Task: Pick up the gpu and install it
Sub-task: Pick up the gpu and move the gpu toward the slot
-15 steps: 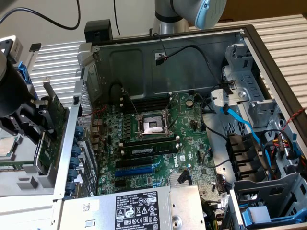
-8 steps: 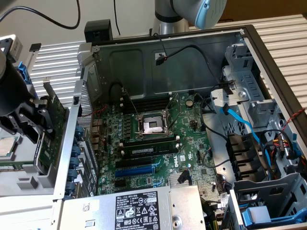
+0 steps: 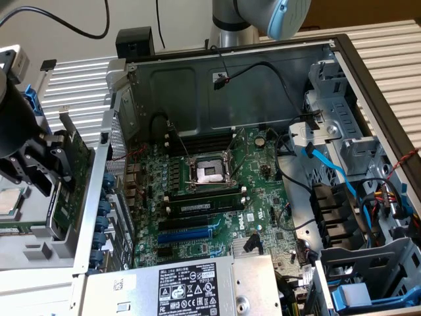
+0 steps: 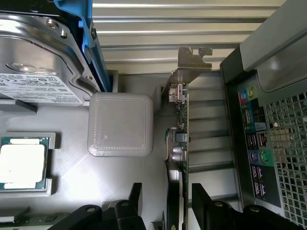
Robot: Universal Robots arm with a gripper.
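Observation:
The gpu is a green card standing on edge in a grey tray, at the exterior view's left, outside the open computer case. Its silver end bracket points up and away. In the wrist view the gpu shows edge-on, with its bracket at the far end. My gripper is down over the card. In the wrist view the gripper has one black finger on each side of it. A strip of grey tray shows between one finger and the card, so the jaws stand open around it.
The open case holds the large green motherboard, with a blue slot near the power supply. The case's rear panel stands close beside the card. On the tray are a grey square block, a processor chip and a hard drive.

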